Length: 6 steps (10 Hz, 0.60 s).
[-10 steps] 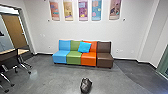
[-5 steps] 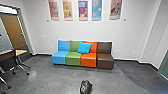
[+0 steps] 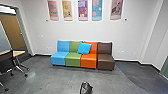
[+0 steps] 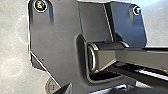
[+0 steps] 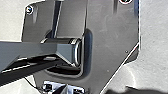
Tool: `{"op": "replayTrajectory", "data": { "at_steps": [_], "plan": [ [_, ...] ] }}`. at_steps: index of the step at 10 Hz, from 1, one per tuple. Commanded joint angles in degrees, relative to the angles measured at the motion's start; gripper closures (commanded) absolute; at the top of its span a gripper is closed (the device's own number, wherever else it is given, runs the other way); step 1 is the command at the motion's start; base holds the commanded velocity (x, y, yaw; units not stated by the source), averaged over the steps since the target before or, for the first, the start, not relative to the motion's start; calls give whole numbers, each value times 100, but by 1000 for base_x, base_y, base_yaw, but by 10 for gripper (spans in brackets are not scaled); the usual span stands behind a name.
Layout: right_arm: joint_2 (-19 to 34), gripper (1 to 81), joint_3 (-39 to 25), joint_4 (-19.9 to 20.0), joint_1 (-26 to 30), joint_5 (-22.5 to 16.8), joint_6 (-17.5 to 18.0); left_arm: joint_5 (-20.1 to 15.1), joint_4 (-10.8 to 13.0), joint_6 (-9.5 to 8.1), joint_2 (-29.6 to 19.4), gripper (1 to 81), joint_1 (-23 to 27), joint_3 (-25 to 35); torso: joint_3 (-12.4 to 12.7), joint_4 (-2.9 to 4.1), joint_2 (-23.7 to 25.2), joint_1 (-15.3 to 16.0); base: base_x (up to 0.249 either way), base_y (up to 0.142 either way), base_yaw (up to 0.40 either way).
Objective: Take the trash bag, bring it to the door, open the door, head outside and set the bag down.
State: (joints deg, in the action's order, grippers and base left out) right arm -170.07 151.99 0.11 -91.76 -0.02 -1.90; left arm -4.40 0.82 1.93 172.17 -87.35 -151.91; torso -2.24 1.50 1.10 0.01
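Observation:
A black trash bag (image 3: 86,88) rests on the grey floor in the head view, at the bottom edge near the middle, its lower part cut off by that edge. Nothing touches the part of it that shows. Both wrist views look down on the robot's own dark base plate and jointed bar, with pale floor around. Whether the fingers of either gripper are open or shut cannot be made out.
Beyond the bag, a sofa of blue, green, orange and brown seats (image 3: 88,61) stands against the wall, a blue cushion (image 3: 84,48) on it. At the left are tables (image 3: 18,53) on wheeled legs and a wooden door (image 3: 12,31).
The head view has shifted slightly as the camera moved closer: the sofa shows a little larger and the bag lower. The bag itself has not visibly been moved.

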Motion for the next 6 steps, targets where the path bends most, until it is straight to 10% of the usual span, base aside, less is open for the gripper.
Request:
{"op": "replayTrajectory", "data": {
  "at_steps": [1,6],
  "plan": [
    [49,10,-4,-37,206,-358,-30,-351,-47,45,-42,10,266,29,0,0,0,0,134,0,0],
    [102,10,-65,-54,135,-358,-38,-351,-55,45,-50,10,266,29,0,0,0,0,134,0,0]
  ]
}}
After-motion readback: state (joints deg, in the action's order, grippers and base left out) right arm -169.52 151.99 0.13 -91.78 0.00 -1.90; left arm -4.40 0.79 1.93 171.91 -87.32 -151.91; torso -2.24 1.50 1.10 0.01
